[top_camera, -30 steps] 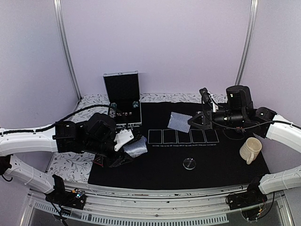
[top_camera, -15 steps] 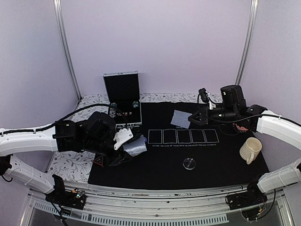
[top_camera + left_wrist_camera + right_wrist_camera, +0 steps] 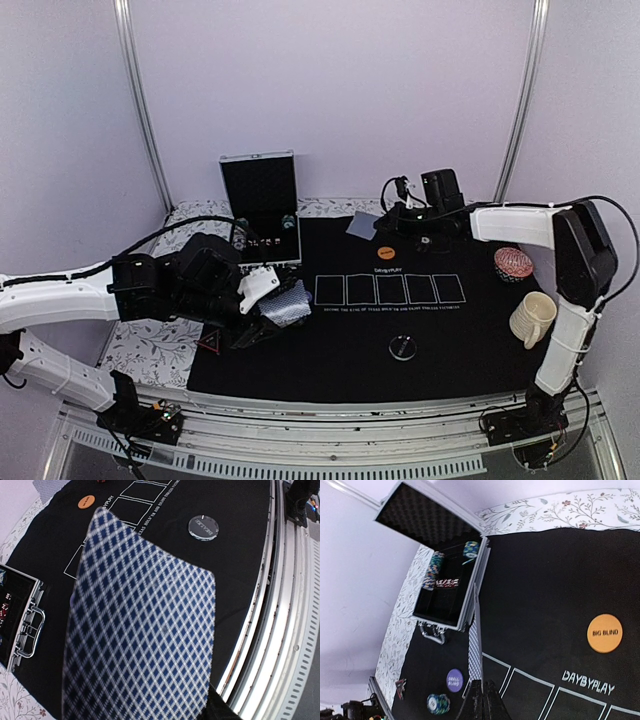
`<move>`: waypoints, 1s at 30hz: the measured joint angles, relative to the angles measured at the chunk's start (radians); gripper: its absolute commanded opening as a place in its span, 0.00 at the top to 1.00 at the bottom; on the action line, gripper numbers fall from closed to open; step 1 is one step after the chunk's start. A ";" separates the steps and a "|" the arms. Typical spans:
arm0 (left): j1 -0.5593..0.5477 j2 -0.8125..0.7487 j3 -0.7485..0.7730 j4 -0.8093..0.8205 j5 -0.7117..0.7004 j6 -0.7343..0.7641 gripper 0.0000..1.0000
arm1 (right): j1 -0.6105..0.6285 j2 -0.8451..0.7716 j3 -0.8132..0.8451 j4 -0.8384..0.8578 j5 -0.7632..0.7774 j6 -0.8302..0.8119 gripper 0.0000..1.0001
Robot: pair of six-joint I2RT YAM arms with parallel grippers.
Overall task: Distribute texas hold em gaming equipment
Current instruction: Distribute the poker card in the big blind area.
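The left gripper [image 3: 268, 318] is clamped around blue-patterned cards [image 3: 291, 304], held over the near-left part of the black mat [image 3: 460, 340]. The right gripper [image 3: 388, 224] is pinched tight on a single card [image 3: 362, 226] at the far edge, beside the orange chip [image 3: 387, 250].

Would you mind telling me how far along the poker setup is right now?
Done: the Big Blind disc, Small Blind disc and dealer disc lie on the mat. In hand: the right gripper pinches one card; the left gripper holds the deck. Still to do: the five rectangles are bare, and chips sit in the case.
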 measured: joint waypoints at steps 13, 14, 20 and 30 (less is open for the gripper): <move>0.009 0.000 -0.006 0.007 0.021 0.000 0.55 | -0.060 0.499 0.361 0.045 0.059 0.145 0.98; 0.010 0.000 -0.006 0.007 0.022 0.000 0.56 | -0.063 0.505 0.362 0.044 0.065 0.151 0.98; 0.013 0.000 -0.006 0.007 0.022 0.000 0.56 | -0.089 0.512 0.373 0.026 0.080 0.167 0.55; 0.013 0.000 -0.006 0.007 0.026 0.004 0.55 | -0.089 0.387 0.379 -0.158 0.223 0.000 0.01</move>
